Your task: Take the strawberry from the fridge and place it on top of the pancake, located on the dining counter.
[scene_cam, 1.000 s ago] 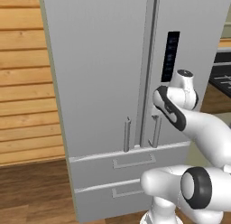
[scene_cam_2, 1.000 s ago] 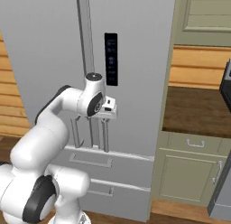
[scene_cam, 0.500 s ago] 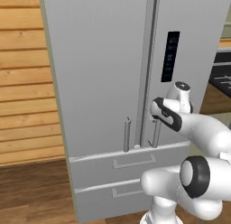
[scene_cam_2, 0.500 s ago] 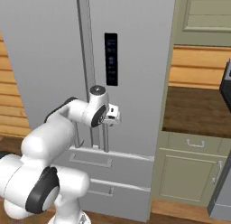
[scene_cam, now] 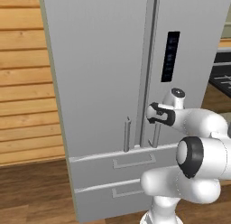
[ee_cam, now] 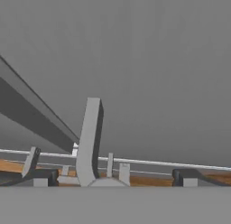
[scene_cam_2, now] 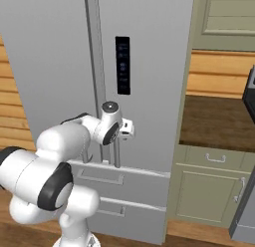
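Nothing readable is showing anywhere; the dark panel (scene_cam_2: 122,65) on the fridge (scene_cam_2: 60,52) door is carrying only faint marks too blurred to read.

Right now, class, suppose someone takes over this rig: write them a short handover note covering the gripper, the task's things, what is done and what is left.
Gripper: open, holding nothing, at the upper end of the right door's handle.
Fridge: both doors and both bottom drawers shut, so the strawberry inside is hidden.
Done: the arm is up at the handle; nothing gripped yet.
Left: grip the handle, pull the door open, find and take the strawberry, drive to the dining counter and set it on the pancake.
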